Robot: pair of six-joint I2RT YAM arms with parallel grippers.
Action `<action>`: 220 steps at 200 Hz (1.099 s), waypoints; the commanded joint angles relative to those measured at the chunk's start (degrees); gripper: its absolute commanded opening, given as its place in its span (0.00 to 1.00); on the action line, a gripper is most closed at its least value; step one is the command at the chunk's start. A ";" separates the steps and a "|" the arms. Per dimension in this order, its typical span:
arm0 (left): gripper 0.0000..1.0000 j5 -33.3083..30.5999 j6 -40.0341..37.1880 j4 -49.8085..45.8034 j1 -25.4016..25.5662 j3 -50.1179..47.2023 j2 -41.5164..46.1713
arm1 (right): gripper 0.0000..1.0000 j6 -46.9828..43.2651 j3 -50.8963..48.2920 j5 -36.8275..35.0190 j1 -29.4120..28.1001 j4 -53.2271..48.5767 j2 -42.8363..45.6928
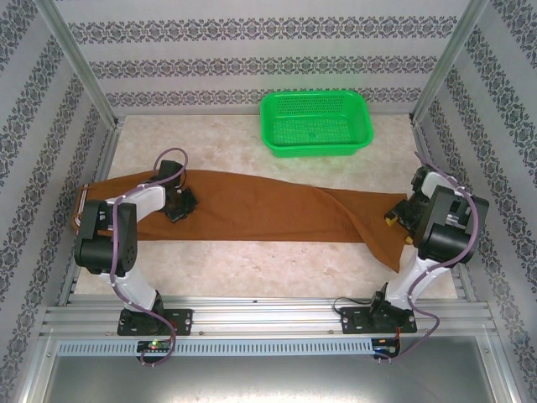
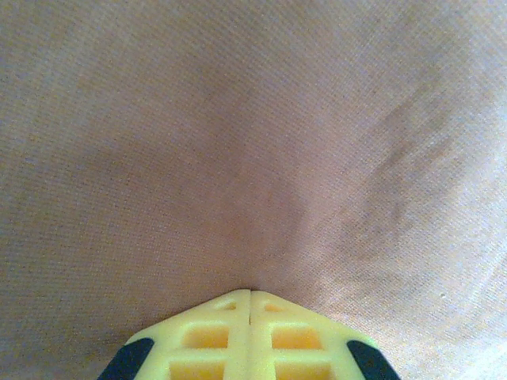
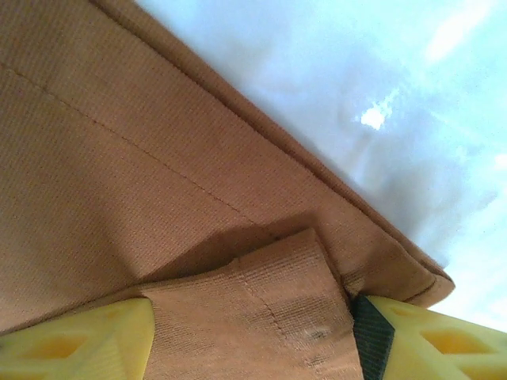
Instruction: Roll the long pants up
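Evidently early: the long pants [image 1: 268,210] span the tabletop [image 1: 277,269] from left edge to right. The left gripper [image 2: 250,294], closed, presses the cloth. The right gripper [image 3: 253,332] (jaws apart) straddles the hem, which likely needs clamping before rolling.

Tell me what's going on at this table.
Two robot arms are working on the long pants, spread flat across the table and not yet rolled. The left gripper is shut with its tips against the cloth near the left end. The right gripper stands open around a folded hem corner at the right end. A green basket sits at the far edge.
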State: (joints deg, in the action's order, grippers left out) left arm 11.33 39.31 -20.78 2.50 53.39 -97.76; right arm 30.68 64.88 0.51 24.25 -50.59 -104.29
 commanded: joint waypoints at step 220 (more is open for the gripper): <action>0.00 -5.41 -3.45 -5.66 -0.31 5.71 -3.52 | 0.60 1.93 -2.61 -3.19 -11.66 -3.53 14.68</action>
State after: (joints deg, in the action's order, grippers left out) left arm 8.12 35.94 -24.23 2.50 57.98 -99.85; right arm 30.02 68.49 -4.97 18.79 -54.00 -93.84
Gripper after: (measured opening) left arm 0.046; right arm 0.607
